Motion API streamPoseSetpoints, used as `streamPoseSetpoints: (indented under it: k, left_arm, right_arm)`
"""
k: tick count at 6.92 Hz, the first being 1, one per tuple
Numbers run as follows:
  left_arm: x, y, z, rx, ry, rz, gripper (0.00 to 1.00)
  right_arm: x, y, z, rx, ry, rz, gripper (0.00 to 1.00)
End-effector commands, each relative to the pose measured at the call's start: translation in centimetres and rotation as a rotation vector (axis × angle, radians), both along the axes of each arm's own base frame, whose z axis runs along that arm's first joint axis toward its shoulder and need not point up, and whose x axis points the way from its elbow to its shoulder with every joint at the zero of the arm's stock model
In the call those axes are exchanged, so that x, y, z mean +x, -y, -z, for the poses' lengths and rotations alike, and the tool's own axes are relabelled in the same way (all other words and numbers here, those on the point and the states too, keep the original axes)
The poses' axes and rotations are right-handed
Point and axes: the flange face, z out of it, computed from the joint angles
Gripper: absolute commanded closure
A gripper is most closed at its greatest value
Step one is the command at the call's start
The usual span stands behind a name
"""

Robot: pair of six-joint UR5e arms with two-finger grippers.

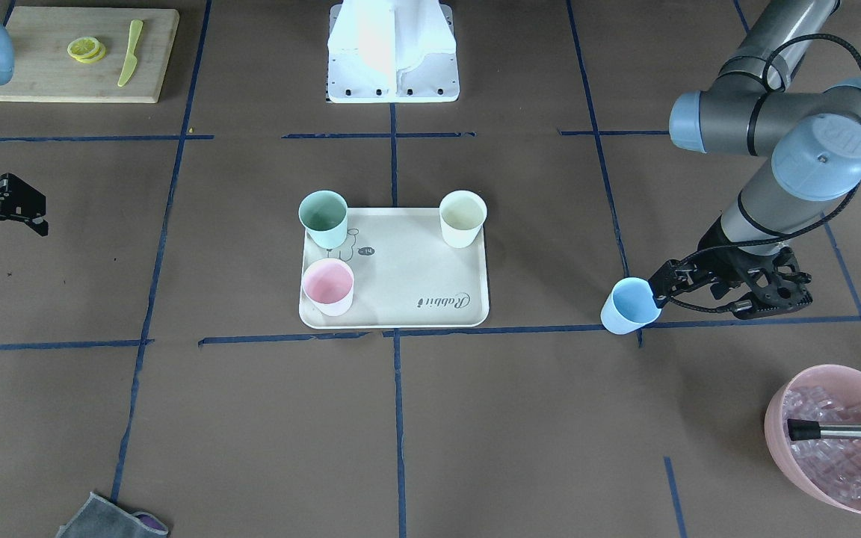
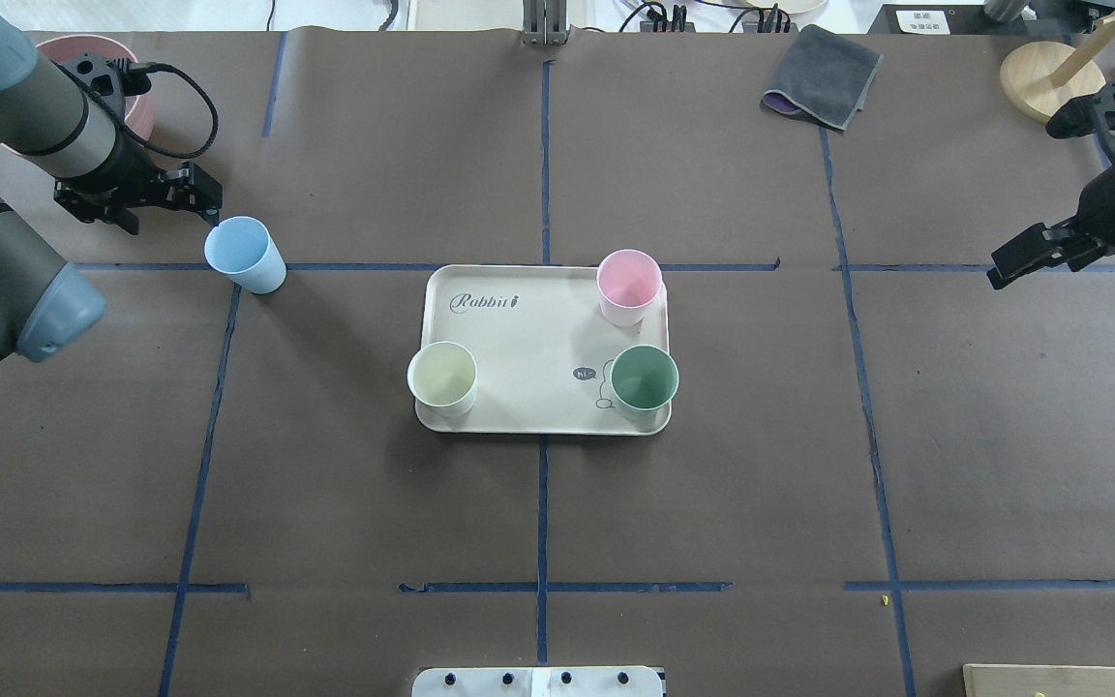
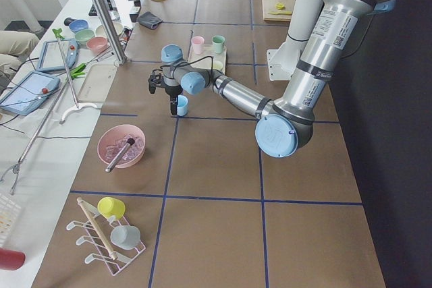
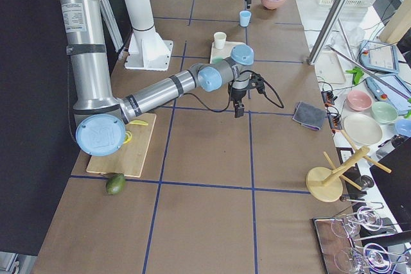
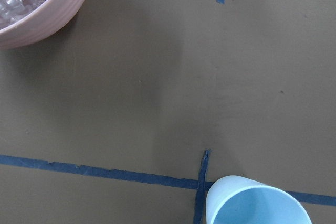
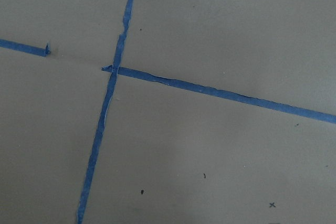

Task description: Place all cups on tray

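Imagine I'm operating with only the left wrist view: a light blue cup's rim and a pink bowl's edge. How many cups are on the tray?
Observer: Three: the pink cup, cream-yellow cup and mint green cup stand on the tray.
Operator: Which corner is free?
Observer: The one by the "Rabbit" script, nearest the light blue cup.
Operator: And the right gripper?
Observer: The right gripper hangs well to the tray's right, near no cup.

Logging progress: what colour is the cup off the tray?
The cup is light blue, clearest in the overhead view.

Brown table (image 2: 325, 484), blue tape grid (image 2: 542, 503)
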Motion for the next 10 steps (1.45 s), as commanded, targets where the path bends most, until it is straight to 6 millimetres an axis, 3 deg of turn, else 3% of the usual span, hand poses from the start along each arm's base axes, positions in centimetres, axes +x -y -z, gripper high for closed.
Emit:
streamPoseSetpoints:
  k: [1, 3, 4, 5, 6, 7, 8, 10]
  left_arm:
    - [1.2, -0.6, -0.3, -0.004, -0.002, -0.02, 0.0]
    - [3.7, -1.4, -0.8, -0.033, 0.002, -0.038, 0.01]
    - [4.6, -1.0, -1.3, -0.044, -0.009, -0.024, 0.13]
    - [5.7, -1.1, -1.7, -0.054, -0.031, -0.007, 0.67]
    - [5.9, -1.0, -1.2, -0.046, -0.042, -0.008, 1.0]
    - [5.1, -0.5, -1.1, -0.053, -0.043, 0.003, 1.0]
    - [3.7, 0.7, 0.5, -0.086, -0.089, -0.002, 1.0]
    - [5.0, 2.5, 8.1, -0.209, -0.119, 0.039, 1.0]
  right_arm:
    - [0.0, 0.0, -0.1, -0.001, -0.001, -0.001, 0.01]
    - [0.1, 0.0, 0.0, 0.0, -0.002, -0.002, 0.01]
    - [0.0, 0.0, -0.1, -0.001, -0.004, -0.002, 0.01]
    - [0.0, 0.0, -0.2, -0.005, -0.003, -0.003, 0.01]
    - [0.0, -0.1, -0.1, -0.006, -0.002, -0.005, 0.01]
    - [0.0, -0.1, -0.1, -0.005, -0.003, -0.007, 0.01]
    - [0.0, -0.1, -0.1, -0.006, -0.003, -0.008, 0.01]
    - [0.0, -0.1, -0.2, -0.009, -0.004, -0.008, 0.01]
